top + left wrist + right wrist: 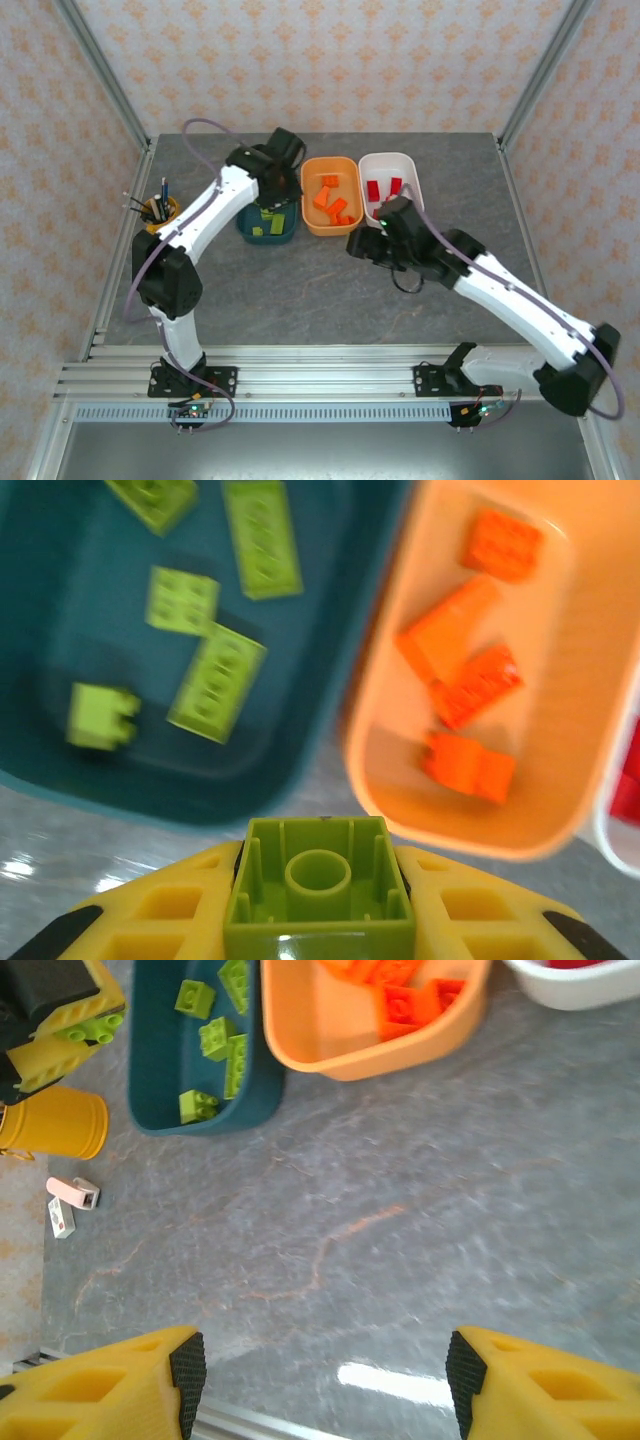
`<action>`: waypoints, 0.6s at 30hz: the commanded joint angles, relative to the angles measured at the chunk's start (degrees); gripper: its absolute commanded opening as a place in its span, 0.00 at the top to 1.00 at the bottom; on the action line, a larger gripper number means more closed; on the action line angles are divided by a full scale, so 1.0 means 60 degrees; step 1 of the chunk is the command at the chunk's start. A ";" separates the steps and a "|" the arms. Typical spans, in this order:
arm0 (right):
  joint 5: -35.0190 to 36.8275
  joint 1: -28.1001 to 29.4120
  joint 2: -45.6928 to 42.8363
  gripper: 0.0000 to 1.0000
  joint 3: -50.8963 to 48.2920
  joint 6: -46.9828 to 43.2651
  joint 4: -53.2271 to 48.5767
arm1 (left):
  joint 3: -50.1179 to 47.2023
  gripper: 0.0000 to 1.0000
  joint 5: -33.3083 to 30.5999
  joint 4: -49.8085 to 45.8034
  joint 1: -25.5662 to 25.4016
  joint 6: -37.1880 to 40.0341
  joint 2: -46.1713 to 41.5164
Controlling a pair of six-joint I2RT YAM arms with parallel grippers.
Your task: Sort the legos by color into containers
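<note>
The left tool (318, 935) is clenched on a lime brick (318, 880) just by the teal tub (150, 802) holding other lime bricks (215, 685), orange bricks (470, 680) lie in the orange tub (565, 820), and the right tool (320, 1380) hangs released over the desk (400, 1210).

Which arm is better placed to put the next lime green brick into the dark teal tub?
Left. The left hand is shut on a lime green brick close by the dark teal tub, which holds the other green bricks. The right hand hangs open and empty over bare table.
</note>
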 commanded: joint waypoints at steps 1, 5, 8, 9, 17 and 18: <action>-0.0203 0.0129 0.0947 0.33 0.0384 -0.0152 0.2054 | -0.0296 0.69 -0.0433 -0.0215 0.0634 0.0793 0.0114; -0.0386 0.0129 0.2351 0.33 0.1318 -0.0378 0.2126 | 0.0050 0.69 -0.1174 -0.0476 0.1022 0.1324 0.0816; -0.0515 0.0124 0.3179 0.32 0.1993 -0.0514 0.1926 | 0.0176 0.69 -0.1619 -0.0610 0.1158 0.1682 0.1314; -0.0563 0.0129 0.3367 0.32 0.2108 -0.0502 0.1911 | 0.0176 0.69 -0.1712 -0.0621 0.1188 0.1788 0.1439; -0.0987 0.0086 0.4360 0.32 0.2735 -0.0448 0.1590 | 0.0099 0.69 -0.2279 -0.0676 0.1371 0.2319 0.2238; -0.1020 0.0074 0.4389 0.32 0.2715 -0.0424 0.1563 | 0.0115 0.69 -0.2321 -0.0655 0.1379 0.2378 0.2308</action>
